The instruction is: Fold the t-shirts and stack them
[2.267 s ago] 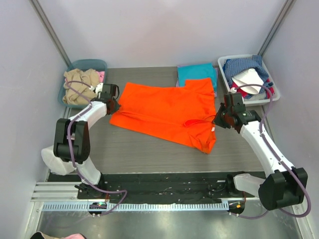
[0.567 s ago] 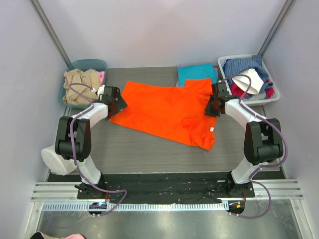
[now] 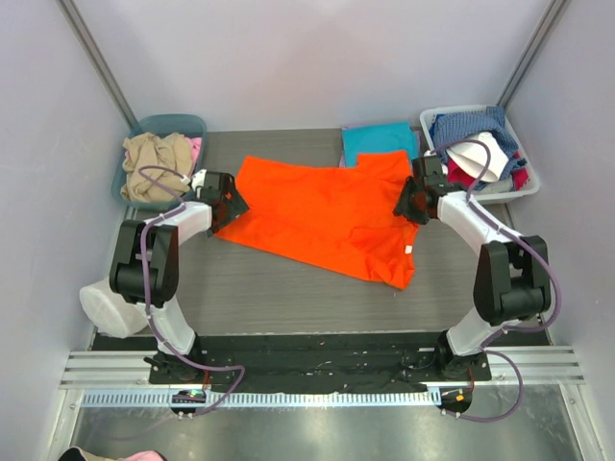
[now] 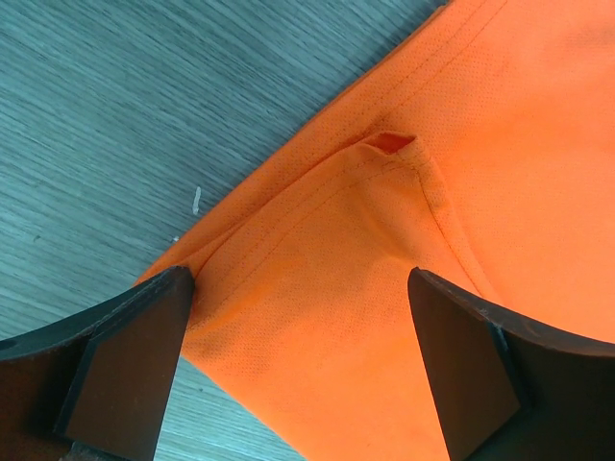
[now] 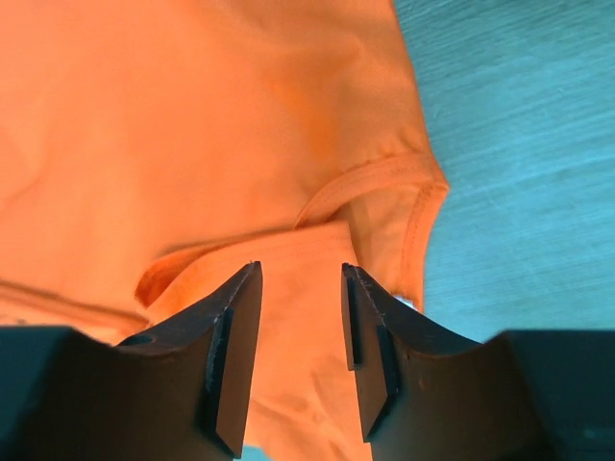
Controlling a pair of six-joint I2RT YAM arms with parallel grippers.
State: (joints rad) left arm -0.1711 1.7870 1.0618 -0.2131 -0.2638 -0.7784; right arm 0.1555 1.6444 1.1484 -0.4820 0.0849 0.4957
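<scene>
The bright orange t-shirt (image 3: 322, 216) lies spread on the grey table, tilted, its lower right corner toward the front. My left gripper (image 3: 231, 204) hovers wide open over a corner of the shirt's bottom hem (image 4: 317, 288), one finger (image 4: 125, 365) at the cloth's edge, and holds nothing. My right gripper (image 3: 408, 204) sits at the shirt's collar end (image 5: 375, 192). Its jaws (image 5: 300, 317) stand partly open with a clear gap, and orange cloth lies beneath them. A folded teal t-shirt (image 3: 380, 141) rests at the back right, with a lavender edge (image 3: 343, 157) showing under it.
A teal bin (image 3: 187, 122) of beige clothes stands at the back left. At the back right, a white bin (image 3: 524, 182) holds blue and white garments, close behind my right arm. Bare table (image 3: 288, 298) lies in front of the shirt.
My right gripper moved back and left along the shirt's right side, laying the lifted cloth down, then opened its jaws. The left gripper edged slightly right over the hem corner.
</scene>
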